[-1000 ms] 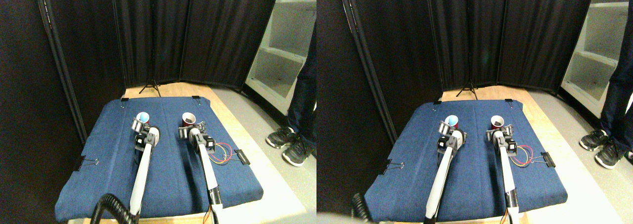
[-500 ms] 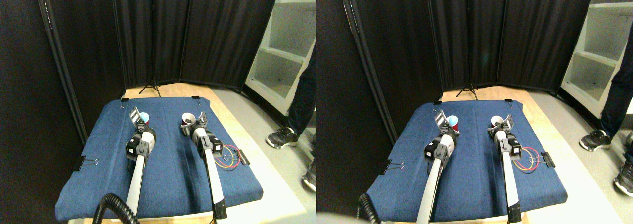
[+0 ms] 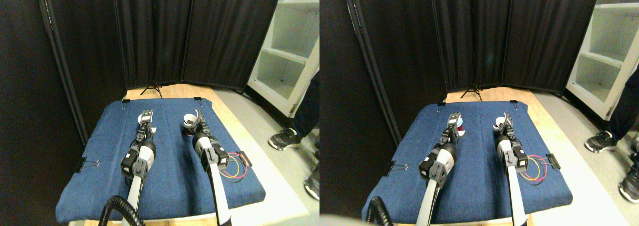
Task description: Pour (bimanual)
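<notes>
The left cup (image 3: 142,119) stands toward the far edge of the blue cloth (image 3: 100,156), mostly hidden behind my left gripper (image 3: 145,117); only its pale rim shows beside the jaws. The right cup (image 3: 188,122), red outside and white within, stands level with it and well apart, with my right gripper (image 3: 199,118) just beside its right flank. Whether either set of my fingers is clenched on a cup or released, I cannot tell: they are too small and dark against the cups.

Since half a second ago both my wrists have come nearer to the camera: the motor housings now sit lower in the view and the grippers lie over the cups. A second ago both cup mouths were plainly open to view, the left one blue inside; now my left gripper covers most of it. The person's shoes (image 3: 285,137) at the right have shifted too.

The cloth is a coarse, felt-like pad held by black binder clips (image 3: 86,163) on a pale wooden table (image 3: 227,117). Red and yellow wires (image 3: 233,167) loop on it beside my right arm. Black pleated curtains (image 3: 209,36) close the back, with a white shelf unit (image 3: 287,61) at the right.
</notes>
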Controlling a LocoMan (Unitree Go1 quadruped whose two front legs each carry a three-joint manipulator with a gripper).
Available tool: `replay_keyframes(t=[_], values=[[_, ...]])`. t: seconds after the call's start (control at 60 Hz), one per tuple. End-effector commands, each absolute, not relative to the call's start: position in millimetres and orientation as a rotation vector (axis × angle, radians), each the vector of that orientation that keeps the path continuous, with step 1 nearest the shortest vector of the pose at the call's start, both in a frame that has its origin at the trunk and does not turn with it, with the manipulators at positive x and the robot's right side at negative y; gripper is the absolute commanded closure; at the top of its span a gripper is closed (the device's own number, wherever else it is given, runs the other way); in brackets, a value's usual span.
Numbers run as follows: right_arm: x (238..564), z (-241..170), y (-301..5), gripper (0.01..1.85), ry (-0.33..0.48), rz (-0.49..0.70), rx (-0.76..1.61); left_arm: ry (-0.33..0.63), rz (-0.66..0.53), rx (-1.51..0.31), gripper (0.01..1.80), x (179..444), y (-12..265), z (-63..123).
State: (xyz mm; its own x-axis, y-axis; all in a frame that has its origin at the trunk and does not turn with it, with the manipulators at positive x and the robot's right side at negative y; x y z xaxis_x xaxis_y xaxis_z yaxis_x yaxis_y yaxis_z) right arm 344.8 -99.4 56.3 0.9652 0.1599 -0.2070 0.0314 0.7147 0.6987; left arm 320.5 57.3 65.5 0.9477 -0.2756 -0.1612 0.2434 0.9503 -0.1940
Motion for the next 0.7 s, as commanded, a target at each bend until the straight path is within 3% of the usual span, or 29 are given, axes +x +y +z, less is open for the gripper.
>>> replay_keyframes(t=[0.017,0.2,0.4,0.483,0.583,0.7], values=[[341.4,70.0,-96.0,1.28,0.204,0.15,0.725,0.151,-0.327,-0.147,1.31,311.1,50.1,77.6],[333.4,73.9,-91.0,1.34,0.175,0.212,0.625,0.093,-0.483,0.03,1.28,301.1,46.9,75.7],[329.5,75.5,-85.0,1.44,0.155,0.24,0.588,-0.004,-0.597,0.313,0.62,294.2,42.8,73.7],[328.5,76.4,-83.5,1.46,0.143,0.248,0.575,-0.03,-0.657,0.316,0.72,298.3,44.5,72.5],[328.0,76.5,-82.5,1.46,0.136,0.251,0.571,-0.042,-0.649,0.305,0.86,301.8,44.4,71.6],[328.3,75.6,-82.7,1.47,0.136,0.26,0.563,-0.041,-0.643,0.304,0.87,304.4,43.4,70.0]])
